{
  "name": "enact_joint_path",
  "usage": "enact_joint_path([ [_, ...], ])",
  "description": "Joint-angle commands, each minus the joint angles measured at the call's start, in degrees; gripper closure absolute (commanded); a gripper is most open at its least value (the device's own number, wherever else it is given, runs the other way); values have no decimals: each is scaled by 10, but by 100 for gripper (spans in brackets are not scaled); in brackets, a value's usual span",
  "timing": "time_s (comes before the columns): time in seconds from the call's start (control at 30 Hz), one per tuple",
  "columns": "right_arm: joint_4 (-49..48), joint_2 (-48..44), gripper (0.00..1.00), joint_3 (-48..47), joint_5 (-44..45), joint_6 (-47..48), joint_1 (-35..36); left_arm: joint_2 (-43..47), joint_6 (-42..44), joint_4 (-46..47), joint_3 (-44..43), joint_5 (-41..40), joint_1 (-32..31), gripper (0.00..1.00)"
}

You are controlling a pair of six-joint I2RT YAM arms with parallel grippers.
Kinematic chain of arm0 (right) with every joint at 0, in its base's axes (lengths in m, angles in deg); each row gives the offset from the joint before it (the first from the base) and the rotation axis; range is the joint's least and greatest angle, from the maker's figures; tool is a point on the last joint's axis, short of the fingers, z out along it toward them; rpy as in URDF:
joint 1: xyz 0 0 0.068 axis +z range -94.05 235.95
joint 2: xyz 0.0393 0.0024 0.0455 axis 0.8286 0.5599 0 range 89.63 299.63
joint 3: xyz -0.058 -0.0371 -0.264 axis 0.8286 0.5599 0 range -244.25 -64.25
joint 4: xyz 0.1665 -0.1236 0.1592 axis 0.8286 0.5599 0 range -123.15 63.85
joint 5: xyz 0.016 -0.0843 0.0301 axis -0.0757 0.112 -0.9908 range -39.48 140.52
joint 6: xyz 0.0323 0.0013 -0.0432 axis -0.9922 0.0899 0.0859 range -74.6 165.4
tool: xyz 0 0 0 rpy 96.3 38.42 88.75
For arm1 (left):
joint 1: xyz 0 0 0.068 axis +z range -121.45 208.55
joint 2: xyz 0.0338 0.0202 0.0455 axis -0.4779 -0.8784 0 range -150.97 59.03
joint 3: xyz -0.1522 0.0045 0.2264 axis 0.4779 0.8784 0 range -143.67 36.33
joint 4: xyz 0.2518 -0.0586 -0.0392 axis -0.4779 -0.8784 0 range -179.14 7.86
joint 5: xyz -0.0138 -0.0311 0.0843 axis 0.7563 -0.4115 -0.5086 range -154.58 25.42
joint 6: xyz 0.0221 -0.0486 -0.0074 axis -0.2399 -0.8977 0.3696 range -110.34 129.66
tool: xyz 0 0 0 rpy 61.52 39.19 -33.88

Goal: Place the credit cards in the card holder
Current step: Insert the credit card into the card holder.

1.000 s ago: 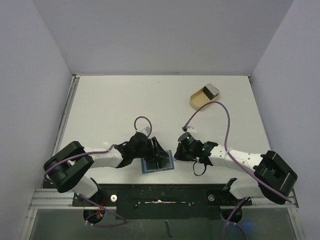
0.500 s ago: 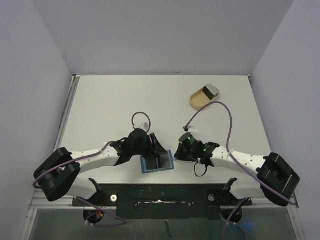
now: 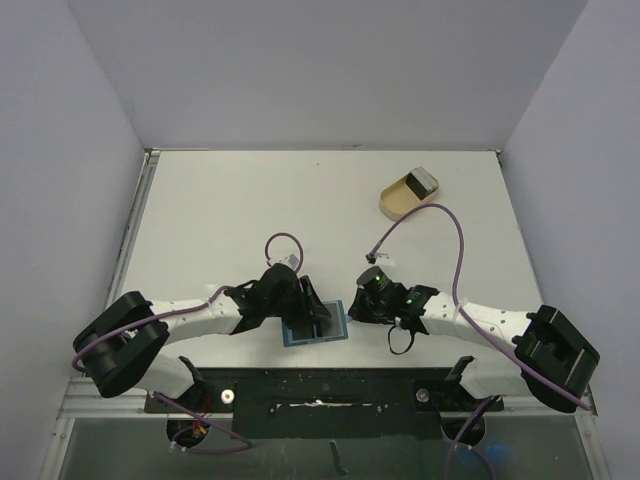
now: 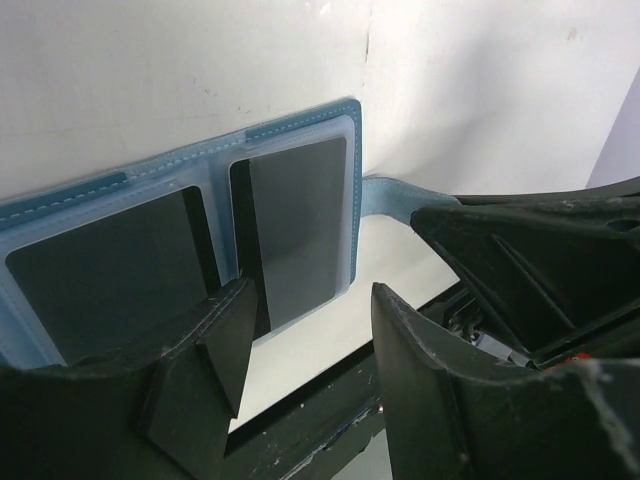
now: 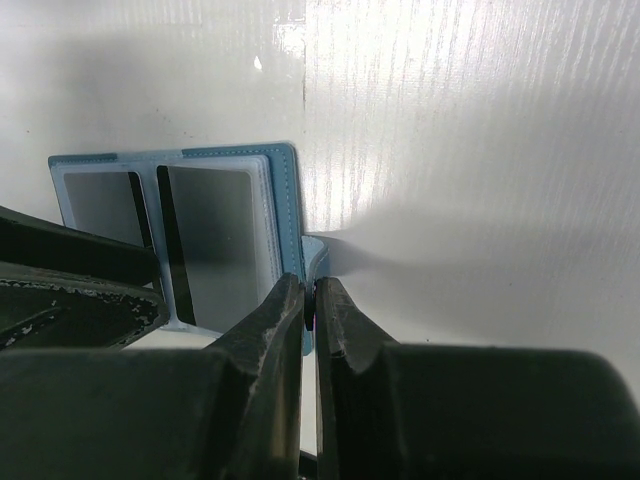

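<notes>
The blue card holder (image 3: 318,328) lies open near the table's front edge. In the left wrist view it (image 4: 300,120) holds a grey credit card in each pocket, one on the left (image 4: 110,270) and one on the right (image 4: 300,225). My left gripper (image 4: 315,345) is open and empty just above the holder's near edge; in the top view it (image 3: 316,308) is over the holder. My right gripper (image 5: 312,300) is shut on the holder's closing tab (image 5: 318,255), at the holder's right side (image 3: 353,308). Another grey card (image 3: 424,181) leans in the tan dish.
The tan oval dish (image 3: 398,200) stands at the back right of the white table. The table's front edge and the black base rail (image 3: 320,385) are just in front of the holder. Purple cables loop above both wrists.
My left arm's elbow swung out to the left and its gripper shifted slightly over the holder. The right gripper stayed on the tab. The holder has not moved.
</notes>
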Motion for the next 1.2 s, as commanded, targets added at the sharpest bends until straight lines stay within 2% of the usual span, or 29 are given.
enact_joint_path([
  [0.0,-9,-18,100,-2,21,-5,5,-4,3,18,-3,1,-6,52],
  [0.4,-9,-18,100,-2,23,-5,6,-23,0,23,-8,-1,-15,52],
  [0.6,-13,-17,100,-1,21,-5,6,-37,-5,42,-16,5,-20,52],
  [1.03,-21,-8,100,2,21,-14,17,-50,-19,146,-30,24,-38,52],
  [1.17,-15,-12,100,1,26,-14,19,-43,-14,127,-33,18,-37,52],
])
